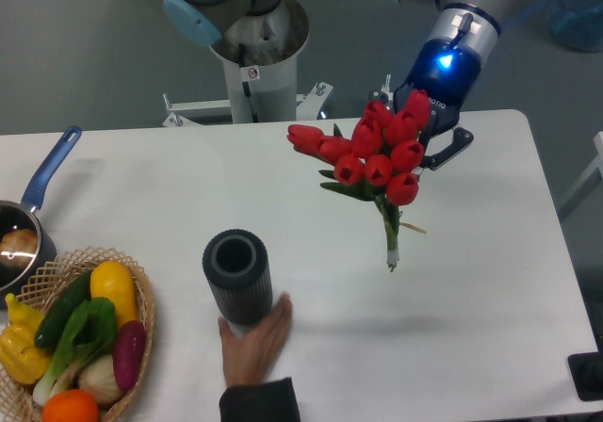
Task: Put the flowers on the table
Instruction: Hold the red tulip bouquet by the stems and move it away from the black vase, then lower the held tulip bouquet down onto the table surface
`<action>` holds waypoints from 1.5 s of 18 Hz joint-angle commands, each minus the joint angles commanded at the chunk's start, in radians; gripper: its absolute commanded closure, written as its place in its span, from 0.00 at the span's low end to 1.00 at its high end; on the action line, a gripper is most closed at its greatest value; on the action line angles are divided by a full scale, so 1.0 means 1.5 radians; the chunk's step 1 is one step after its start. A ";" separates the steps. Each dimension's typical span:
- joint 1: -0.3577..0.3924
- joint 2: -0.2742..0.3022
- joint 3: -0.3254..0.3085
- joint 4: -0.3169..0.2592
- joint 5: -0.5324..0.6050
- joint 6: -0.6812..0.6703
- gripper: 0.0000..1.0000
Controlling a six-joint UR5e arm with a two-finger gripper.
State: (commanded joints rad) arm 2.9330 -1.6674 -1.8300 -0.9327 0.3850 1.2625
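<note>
White table under flowers in gripper.

The arm reaches down from upper right, jaws apparently closed, mostly hidden

Table: flowers above its rear right part, at the gripper, stems pointing down. Cylinder upright at front centre, a hand touching its base. Basket of vegetables at front left; pan behind the basket, at the left edge.
</note>
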 joint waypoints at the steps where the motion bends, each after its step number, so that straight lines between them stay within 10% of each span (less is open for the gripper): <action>1: -0.001 0.000 -0.003 0.001 0.000 0.000 0.62; 13: 0.021 0.019 -0.003 -0.003 0.034 0.001 0.62; 27: 0.013 0.041 0.018 -0.004 0.380 0.058 0.63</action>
State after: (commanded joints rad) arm 2.9529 -1.6061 -1.8024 -0.9388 0.9552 1.3499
